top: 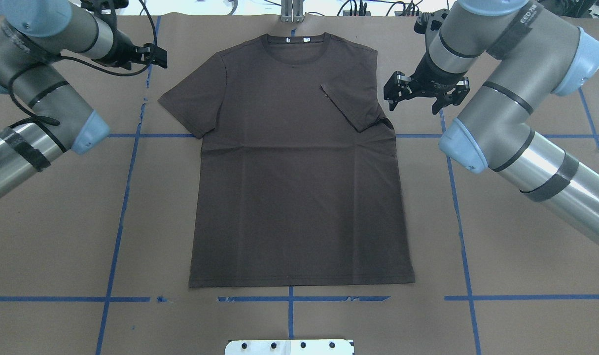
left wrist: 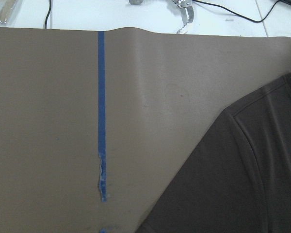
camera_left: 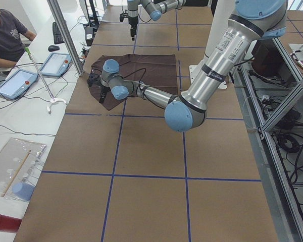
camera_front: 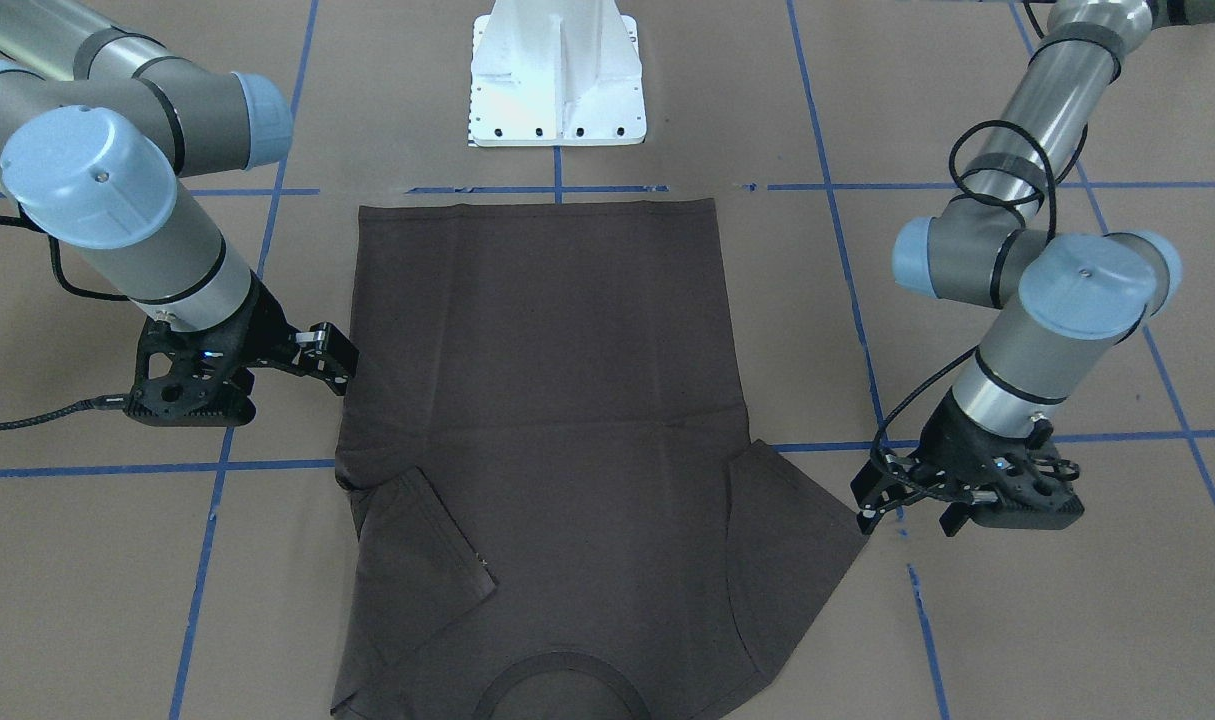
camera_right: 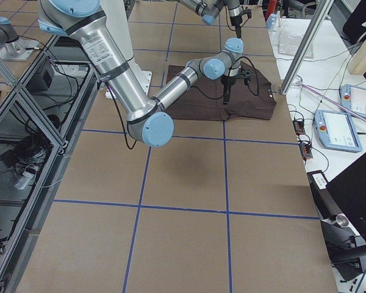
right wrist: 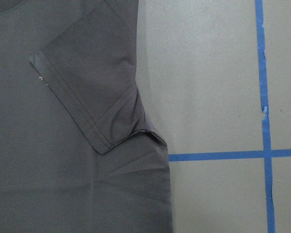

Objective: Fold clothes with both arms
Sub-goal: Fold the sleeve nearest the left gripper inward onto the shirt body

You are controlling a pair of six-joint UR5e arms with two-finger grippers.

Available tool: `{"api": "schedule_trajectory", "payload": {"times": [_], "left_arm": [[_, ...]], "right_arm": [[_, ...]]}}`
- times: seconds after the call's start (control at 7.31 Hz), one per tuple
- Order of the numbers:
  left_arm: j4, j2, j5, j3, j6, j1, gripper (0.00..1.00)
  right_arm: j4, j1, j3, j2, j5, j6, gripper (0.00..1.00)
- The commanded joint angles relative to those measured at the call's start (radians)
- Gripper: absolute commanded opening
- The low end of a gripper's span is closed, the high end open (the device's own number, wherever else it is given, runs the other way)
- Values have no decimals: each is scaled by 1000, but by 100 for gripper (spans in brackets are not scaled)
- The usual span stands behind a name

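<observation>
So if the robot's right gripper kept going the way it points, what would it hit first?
The right gripper points down, so probably the T-shirt, near its folded-in sleeve; depth is unclear.

The left arm (camera_left: 192, 103) bends low over the brown T-shirt (camera_left: 154, 65); 1 person (camera_left: 5, 38) sits alongside.

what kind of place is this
Most likely a robotics lab: a left arm and right arm at a table gridded with blue tape, a T-shirt laid flat between them, tablets on a side desk.
</observation>
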Motion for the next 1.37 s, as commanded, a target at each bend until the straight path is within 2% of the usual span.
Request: {"api": "schedule_trajectory", "payload": {"times": [0.0,1.23], "left_arm": [[-87,-28,139,109,-72,77,99],[-92,1,152,133,-94,100,94]], "right_arm": [[20,0,18,-16,2,2,100],[20,0,16,-12,0,16,100]]}}
